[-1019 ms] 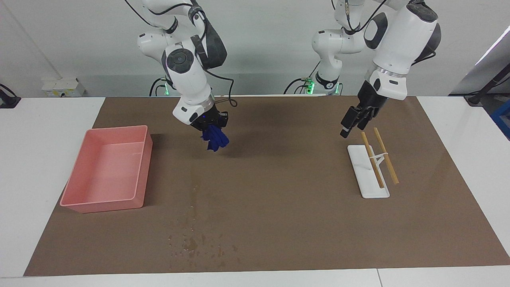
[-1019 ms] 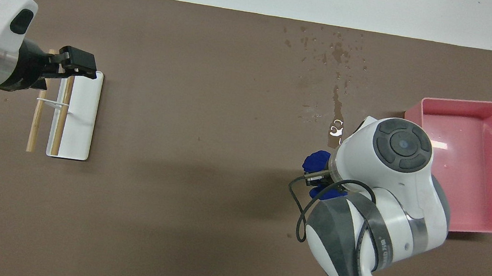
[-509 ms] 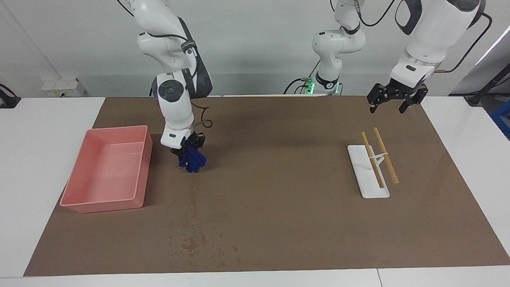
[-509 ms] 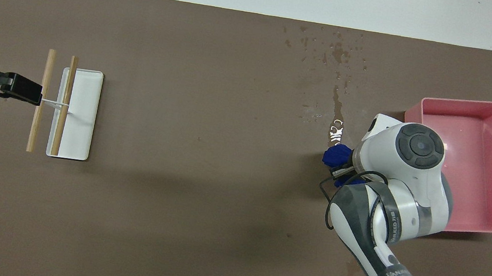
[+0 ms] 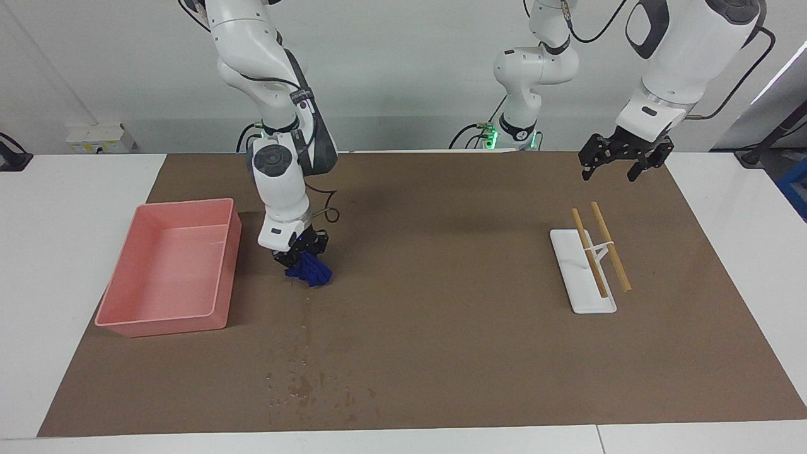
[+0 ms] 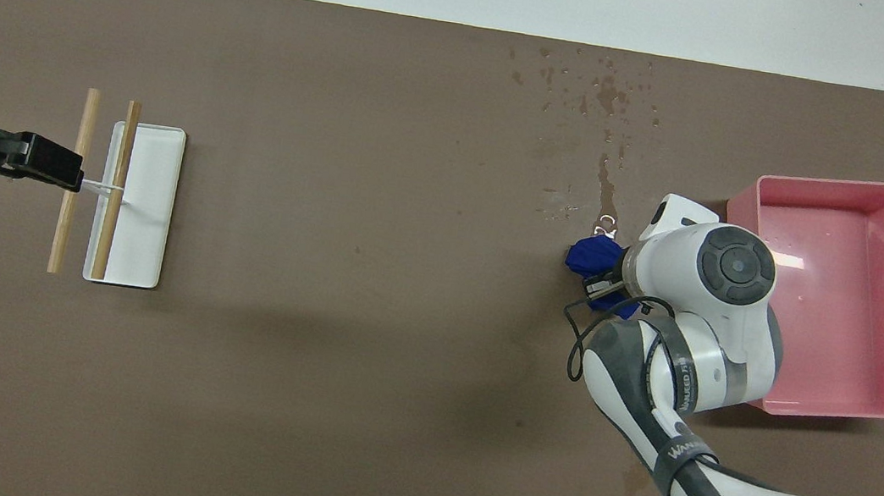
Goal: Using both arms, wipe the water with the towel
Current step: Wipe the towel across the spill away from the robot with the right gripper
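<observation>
1. We see the right claw (image 5: 301,251) low over the brown mat (image 5: 441,353), clamped on a bunched blue towel (image 5: 310,272) whose lower folds look to be touching the mat.
2. In the overhead view the towel (image 6: 590,257) shows at 9 o'clock of the right arm's wrist, and the claw itself is mostly hidden under that wrist.
3. The water (image 5: 306,372) is a thin darker streak with scattered droplets on the mat. In the facing view it runs from just under the towel toward 6 o'clock and ends in a cluster of blotches close to the mat's edge farthest from the robots.
4. In the overhead view the water (image 6: 612,125) runs from the towel toward 12 o'clock, and its shiny end lies just beside the towel.
5. A pink tray (image 5: 165,271) sits on the mat at the right arm's end of the counter (image 5: 57,252), at 9 o'clock of the towel in the facing view and near it.
6. The left claw (image 5: 623,159) hangs in the air with its fingers spread apart and nothing between them, over the mat at the left arm's end; that arm waits.
7. In the facing view a white tray (image 5: 581,272) lies at 6 o'clock of the left claw, well below it, carrying two wooden sticks (image 5: 600,249) that run side by side along its length, one of them out beyond its long edge.
8. In the overhead view the left claw (image 6: 43,161) covers the sticks' outer side.
</observation>
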Action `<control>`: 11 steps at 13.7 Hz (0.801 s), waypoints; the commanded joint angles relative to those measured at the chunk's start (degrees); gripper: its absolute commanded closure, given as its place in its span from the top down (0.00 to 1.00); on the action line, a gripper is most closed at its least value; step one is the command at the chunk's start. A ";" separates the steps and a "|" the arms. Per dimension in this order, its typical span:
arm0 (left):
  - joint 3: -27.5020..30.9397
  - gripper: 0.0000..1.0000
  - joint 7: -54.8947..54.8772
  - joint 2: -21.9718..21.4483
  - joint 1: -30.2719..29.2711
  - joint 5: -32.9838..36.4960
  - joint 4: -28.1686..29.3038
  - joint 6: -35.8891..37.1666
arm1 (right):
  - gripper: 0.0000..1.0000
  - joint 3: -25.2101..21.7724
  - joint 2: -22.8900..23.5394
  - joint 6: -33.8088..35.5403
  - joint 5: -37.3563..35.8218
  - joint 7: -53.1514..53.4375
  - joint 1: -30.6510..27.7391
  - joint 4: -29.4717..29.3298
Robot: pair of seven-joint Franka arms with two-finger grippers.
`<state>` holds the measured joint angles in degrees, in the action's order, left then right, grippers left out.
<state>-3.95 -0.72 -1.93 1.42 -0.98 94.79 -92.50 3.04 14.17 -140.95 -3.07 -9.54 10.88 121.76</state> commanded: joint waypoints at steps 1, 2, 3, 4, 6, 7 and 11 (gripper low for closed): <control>0.87 1.00 -0.69 -1.24 0.69 -0.51 -1.00 0.47 | 0.00 0.56 4.98 -1.43 -1.06 -1.00 -2.00 -4.76; 0.87 1.00 -1.04 -1.06 0.69 -0.51 -1.45 0.92 | 0.00 0.56 6.21 -1.60 -1.06 -1.00 -2.00 -6.17; 0.87 1.00 -1.39 -1.32 0.69 -0.51 -0.76 0.92 | 0.00 0.56 7.96 -1.86 -0.97 -1.00 -2.09 -7.93; 0.96 1.00 -2.44 -1.50 0.52 -0.42 -0.49 1.09 | 0.00 0.56 10.07 -2.91 -0.97 -1.00 -2.09 -10.12; 0.35 1.00 -3.24 -1.50 -1.06 -0.34 -0.57 0.92 | 0.00 0.56 13.85 -4.41 -0.71 -0.92 -2.00 -14.34; 0.17 1.00 -3.15 -1.50 -1.15 -0.42 -0.40 0.49 | 0.00 0.56 15.44 -4.42 -0.36 -0.92 -2.00 -16.45; 0.17 1.00 -2.71 -1.68 -1.07 -0.42 -0.05 0.83 | 0.00 0.65 21.33 -5.64 -0.36 -0.83 -1.91 -25.06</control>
<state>-3.74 -2.62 -2.72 0.64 -0.99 94.03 -92.25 3.04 27.70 -143.31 -3.07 -9.54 9.87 103.75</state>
